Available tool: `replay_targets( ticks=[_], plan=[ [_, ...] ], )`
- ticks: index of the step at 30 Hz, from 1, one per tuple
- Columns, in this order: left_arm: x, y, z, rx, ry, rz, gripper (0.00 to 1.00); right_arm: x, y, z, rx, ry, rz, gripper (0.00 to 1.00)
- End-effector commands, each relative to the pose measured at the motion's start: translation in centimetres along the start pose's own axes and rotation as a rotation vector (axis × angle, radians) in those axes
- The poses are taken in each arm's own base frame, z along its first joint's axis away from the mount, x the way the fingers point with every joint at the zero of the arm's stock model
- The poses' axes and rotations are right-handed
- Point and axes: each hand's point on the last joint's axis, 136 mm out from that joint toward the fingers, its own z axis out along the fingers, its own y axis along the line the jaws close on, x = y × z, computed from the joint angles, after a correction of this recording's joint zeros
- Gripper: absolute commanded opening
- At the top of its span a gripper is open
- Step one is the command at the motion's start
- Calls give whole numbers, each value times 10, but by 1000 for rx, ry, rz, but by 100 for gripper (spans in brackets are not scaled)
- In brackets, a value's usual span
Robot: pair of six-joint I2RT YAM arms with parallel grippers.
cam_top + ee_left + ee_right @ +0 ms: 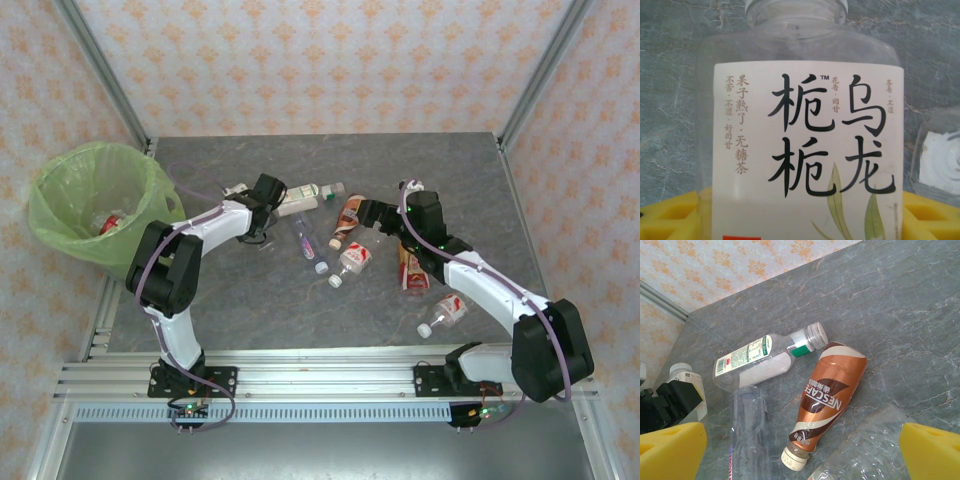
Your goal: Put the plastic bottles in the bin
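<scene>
The left pincer [801,219] is down at the bench [470,180] and clamped on a white-label bottle [807,150]. Its yellow pads [670,220] sit against both sides of the bottle, whose neck points away from the wrist. Just beside that bottle, on its right, is the clear base of a green-banded bottle [765,356] lying on its side.

The right pincer [801,452] hangs released over the middle of the bench, its pads spread wide with nothing gripped between them. Under it lies a brown coffee bottle [822,400], its base end touching the capped end of the green-banded bottle. A clear purple-trimmed bottle [747,430] lies to one side of the coffee bottle and a crumpled clear bottle [865,440] to the other.

From above, an orange-label bottle [412,268] lies close by the right forearm. A small red-label bottle [445,315] lies nearer the front edge.

The bin [50,215], lined in lime green, stands off the bench's left edge, well apart from the cluster. One bottle with red on it [110,224] lies inside the bin.
</scene>
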Motion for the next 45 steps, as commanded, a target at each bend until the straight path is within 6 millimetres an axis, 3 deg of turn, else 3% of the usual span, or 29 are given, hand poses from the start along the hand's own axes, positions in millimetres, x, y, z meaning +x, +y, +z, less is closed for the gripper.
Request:
replay_targets(
  ticks=[1,13,30,37,45],
  plan=[
    [-14,-7,-15,18,-55,49,56,-14,11,-8,-30,-48,7,99],
    [-39,-14,-54,83,-136,123,53,-21,4,-11,12,-96,22,99],
    [-90,-14,-143,242,-301,160,54,-30,-3,-11,44,-146,42,99],
    [-114,-19,-182,279,-373,263,54,-34,-1,-7,43,-153,43,99],
    [-155,7,-221,178,-566,242,54,-36,2,-6,34,-155,44,99]
  ],
)
